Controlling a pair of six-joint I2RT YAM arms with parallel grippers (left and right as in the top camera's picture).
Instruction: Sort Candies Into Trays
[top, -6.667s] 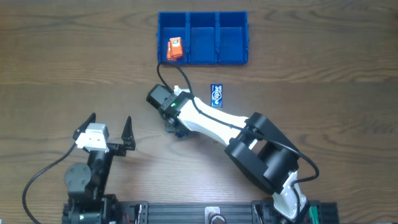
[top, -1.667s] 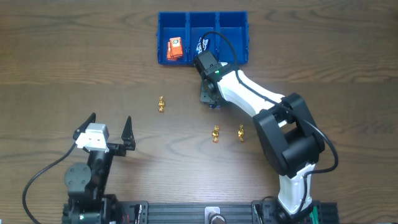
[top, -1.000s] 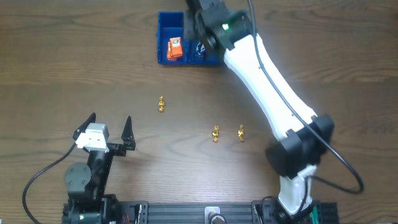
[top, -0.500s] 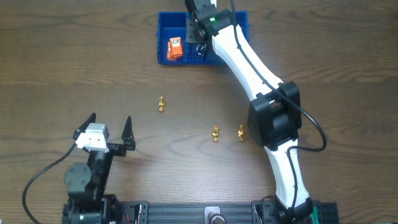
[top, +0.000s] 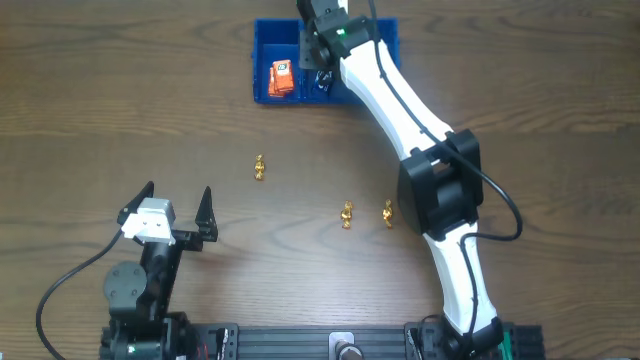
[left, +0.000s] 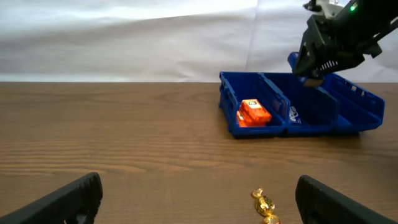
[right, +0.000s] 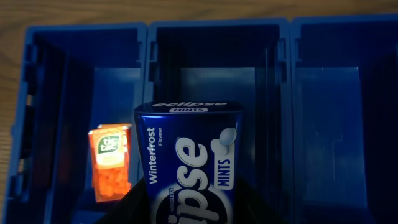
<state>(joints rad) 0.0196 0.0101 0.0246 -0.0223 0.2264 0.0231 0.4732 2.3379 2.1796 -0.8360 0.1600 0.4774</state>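
Right hand (top: 322, 68) grips a blue mint box (right: 189, 168) over the middle compartment of the tray (right: 217, 26), apart from the orange box (right: 112, 165), apparently for release; left hand (top: 178, 190) stays wide open above the desk (top: 520, 130).

Even, soft light on the desk (top: 120, 110), dimmer inside the tray (right: 217, 26).
From above we see faint shadows and a mild sheen on the wood. The left wrist view has a bright white backdrop (left: 124, 37). The tray's compartments lie in deep shade, and the glossy mint box (right: 189, 162) catches light.
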